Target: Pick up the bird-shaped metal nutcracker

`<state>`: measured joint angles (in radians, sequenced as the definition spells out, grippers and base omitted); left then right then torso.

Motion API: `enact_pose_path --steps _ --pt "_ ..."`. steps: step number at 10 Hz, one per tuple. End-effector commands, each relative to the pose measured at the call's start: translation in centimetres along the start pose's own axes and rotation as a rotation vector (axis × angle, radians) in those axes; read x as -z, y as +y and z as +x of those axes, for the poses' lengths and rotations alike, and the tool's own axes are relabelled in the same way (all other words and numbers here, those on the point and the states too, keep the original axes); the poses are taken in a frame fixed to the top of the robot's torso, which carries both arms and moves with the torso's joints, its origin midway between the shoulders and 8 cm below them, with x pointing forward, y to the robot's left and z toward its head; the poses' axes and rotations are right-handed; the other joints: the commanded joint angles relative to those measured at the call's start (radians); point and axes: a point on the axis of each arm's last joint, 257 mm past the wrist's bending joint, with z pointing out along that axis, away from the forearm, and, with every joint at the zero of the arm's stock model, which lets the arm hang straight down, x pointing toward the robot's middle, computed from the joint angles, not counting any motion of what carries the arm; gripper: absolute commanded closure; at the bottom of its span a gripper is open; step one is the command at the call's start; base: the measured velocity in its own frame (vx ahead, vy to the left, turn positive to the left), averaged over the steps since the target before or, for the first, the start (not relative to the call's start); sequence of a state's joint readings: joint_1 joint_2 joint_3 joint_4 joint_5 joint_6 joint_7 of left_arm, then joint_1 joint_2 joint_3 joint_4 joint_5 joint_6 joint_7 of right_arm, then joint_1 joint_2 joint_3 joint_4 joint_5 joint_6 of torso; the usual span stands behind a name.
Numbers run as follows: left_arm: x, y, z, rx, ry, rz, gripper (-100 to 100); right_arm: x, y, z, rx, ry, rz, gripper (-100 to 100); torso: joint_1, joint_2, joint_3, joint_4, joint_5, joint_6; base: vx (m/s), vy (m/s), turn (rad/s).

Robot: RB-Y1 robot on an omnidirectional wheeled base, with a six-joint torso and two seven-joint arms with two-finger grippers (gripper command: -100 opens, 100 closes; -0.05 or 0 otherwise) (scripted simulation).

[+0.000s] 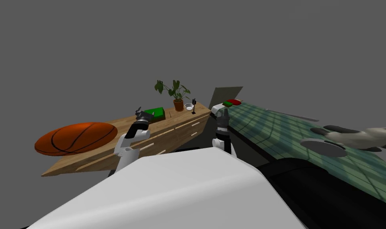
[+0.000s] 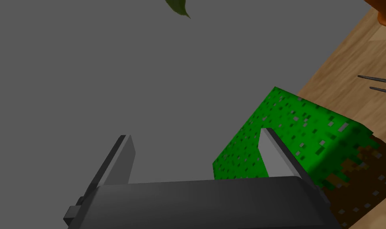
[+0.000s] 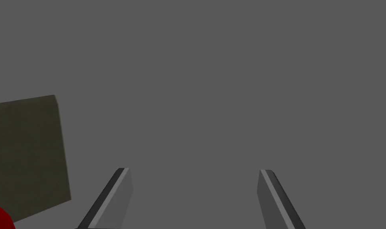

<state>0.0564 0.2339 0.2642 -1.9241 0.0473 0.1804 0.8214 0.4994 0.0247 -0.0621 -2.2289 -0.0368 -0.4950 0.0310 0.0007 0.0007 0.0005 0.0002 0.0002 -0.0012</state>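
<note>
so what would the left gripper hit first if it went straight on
Likely the speckled green box: one finger of the left gripper overlaps its edge. Between the fingers lies plain grey; depth is unclear.

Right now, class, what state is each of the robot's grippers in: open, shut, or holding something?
Left gripper: open, holding nothing, at the green box.
Right gripper: open, holding nothing.

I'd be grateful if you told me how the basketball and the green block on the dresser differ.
The basketball is orange and round with black seams; the green block is boxy and speckled. The basketball looks far bigger than the block. The block lies beside my left pincer; the basketball sits at the left end. Both rest on the wooden dresser.
</note>
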Motion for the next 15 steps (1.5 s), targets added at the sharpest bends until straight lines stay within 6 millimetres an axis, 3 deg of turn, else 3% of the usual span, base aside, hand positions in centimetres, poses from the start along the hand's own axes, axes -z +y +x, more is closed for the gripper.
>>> enact_pose_path --steps 1,4,5,6,7,9,12,14,15 --pt "-1.0 -0.6 -1.4 0.044 -0.045 -0.004 -100 0.0 0.0 0.0 0.000 0.000 0.000 0 0.000 0.000 0.000 0.000 0.000 0.000 -0.015 -0.012 -0.234" --pt "-1.9 -0.5 -3.5 0.117 -0.120 -0.027 -100 0.0 0.0 0.0 0.000 0.000 0.000 0 -0.001 0.000 0.000 0.000 0.000 0.001 -0.019 -0.010 -0.183" --pt "-2.8 -1.4 -4.7 0.150 -0.156 -0.015 -100 0.0 0.0 0.0 0.000 0.000 0.000 0 -0.001 0.000 0.000 0.000 0.000 0.000 -0.019 -0.018 -0.245" --pt "-2.6 -0.8 -5.4 0.174 -0.183 -0.034 -100 0.0 0.0 0.0 0.000 0.000 0.000 0 -0.001 0.000 0.000 0.000 0.000 0.001 -0.016 -0.010 -0.115" --pt "-3.4 -1.8 -6.6 0.209 -0.218 -0.017 -100 0.0 0.0 0.0 0.000 0.000 0.000 0 -0.001 0.000 0.000 0.000 0.000 0.000 -0.013 -0.019 -0.188" --pt "-3.2 -1.1 -7.3 0.233 -0.249 -0.037 -100 0.0 0.0 0.0 0.000 0.000 0.000 0 -0.001 0.000 0.000 0.000 0.000 0.000 -0.004 -0.010 -0.071" --pt "-4.0 -2.4 -10.4 0.339 -0.354 -0.014 -100 0.0 0.0 0.0 0.000 0.000 0.000 0 0.000 -0.001 0.000 0.000 0.000 0.000 -0.002 -0.014 -0.188" --pt "-3.7 -1.7 -11.1 0.351 -0.387 -0.035 -100 0.0 0.0 0.0 0.000 0.000 0.000 0 -0.001 -0.001 -0.001 0.000 0.000 0.000 0.000 -0.007 -0.060" --pt "-4.0 -2.4 -12.5 0.407 -0.434 -0.015 -100 0.0 0.0 0.0 0.000 0.000 0.000 0 0.000 -0.001 0.000 0.000 0.000 -0.001 0.003 -0.015 -0.204"
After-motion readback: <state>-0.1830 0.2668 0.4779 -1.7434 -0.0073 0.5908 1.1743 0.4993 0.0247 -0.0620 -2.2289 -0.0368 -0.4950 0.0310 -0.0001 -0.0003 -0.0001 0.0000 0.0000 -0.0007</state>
